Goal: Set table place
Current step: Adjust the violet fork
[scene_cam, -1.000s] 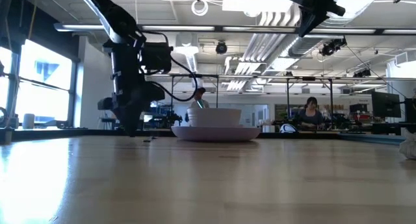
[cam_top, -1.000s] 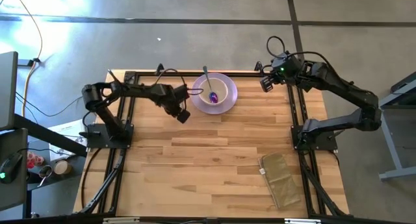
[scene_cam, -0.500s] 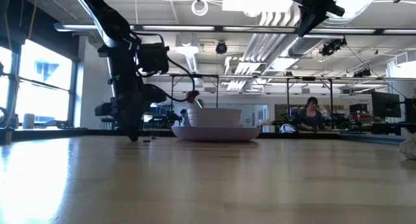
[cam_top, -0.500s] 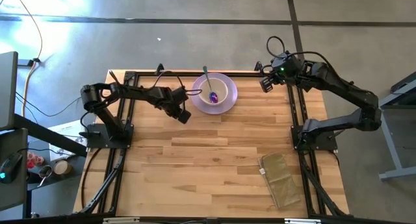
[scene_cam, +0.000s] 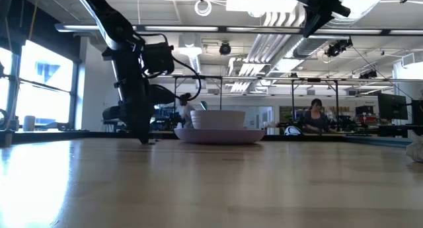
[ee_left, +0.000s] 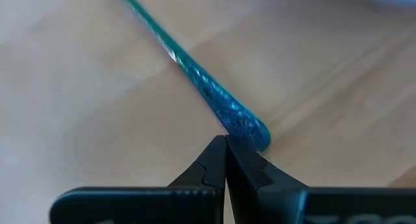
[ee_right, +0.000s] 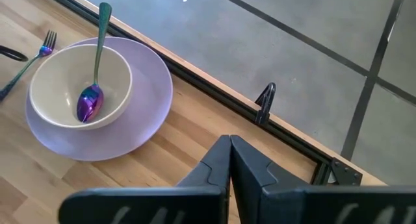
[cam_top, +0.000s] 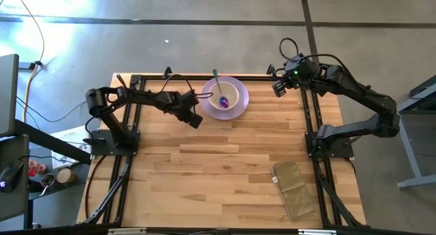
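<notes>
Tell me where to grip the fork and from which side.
Grip the fork at the thick teal handle end, coming straight down from above: it lies flat on the table beside the plate, tines toward the far edge, and the shut left gripper already sits at that end.

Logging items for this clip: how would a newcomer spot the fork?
Start at the lavender plate at the table's far edge, holding a cream bowl. The fork lies flat on the wood beside the plate, toward the left arm. Unlike the spoon in the bowl, it has tines.
</notes>
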Robot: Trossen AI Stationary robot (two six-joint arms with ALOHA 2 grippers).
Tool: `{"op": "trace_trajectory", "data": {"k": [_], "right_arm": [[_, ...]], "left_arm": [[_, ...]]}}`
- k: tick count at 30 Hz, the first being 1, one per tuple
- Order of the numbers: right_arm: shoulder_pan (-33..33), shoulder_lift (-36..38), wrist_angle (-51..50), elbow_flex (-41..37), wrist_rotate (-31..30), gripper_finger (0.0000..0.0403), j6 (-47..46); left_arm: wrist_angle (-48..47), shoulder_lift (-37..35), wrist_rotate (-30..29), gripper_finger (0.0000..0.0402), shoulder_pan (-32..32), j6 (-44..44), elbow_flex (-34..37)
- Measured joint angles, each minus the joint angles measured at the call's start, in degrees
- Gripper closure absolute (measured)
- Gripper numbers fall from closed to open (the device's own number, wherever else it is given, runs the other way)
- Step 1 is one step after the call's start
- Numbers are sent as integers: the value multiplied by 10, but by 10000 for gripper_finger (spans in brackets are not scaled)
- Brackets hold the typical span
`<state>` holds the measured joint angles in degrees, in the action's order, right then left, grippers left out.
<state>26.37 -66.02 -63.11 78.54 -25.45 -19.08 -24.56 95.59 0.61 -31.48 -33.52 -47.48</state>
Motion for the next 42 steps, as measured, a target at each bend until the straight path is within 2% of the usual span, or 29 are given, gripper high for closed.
{"op": "trace_trajectory", "data": {"k": [9, 14, 24, 33, 42], "right_arm": [[0, 0, 0, 0, 2, 403, 0], [0, 0, 0, 0, 5, 403, 1], [0, 0, 0, 0, 5, 403, 1], [0, 0, 16, 0, 5, 403, 1], [0, 0, 18, 0, 5, 403, -1]], "left_arm": [[2, -2, -12, 401, -38, 4, -1], [-3, -17, -25, 401, -80, 20, -2], [50, -17, 44, 401, -204, 39, -9], [47, -16, 25, 401, -218, 63, -30], [52, 34, 13, 401, -218, 78, -36]]}}
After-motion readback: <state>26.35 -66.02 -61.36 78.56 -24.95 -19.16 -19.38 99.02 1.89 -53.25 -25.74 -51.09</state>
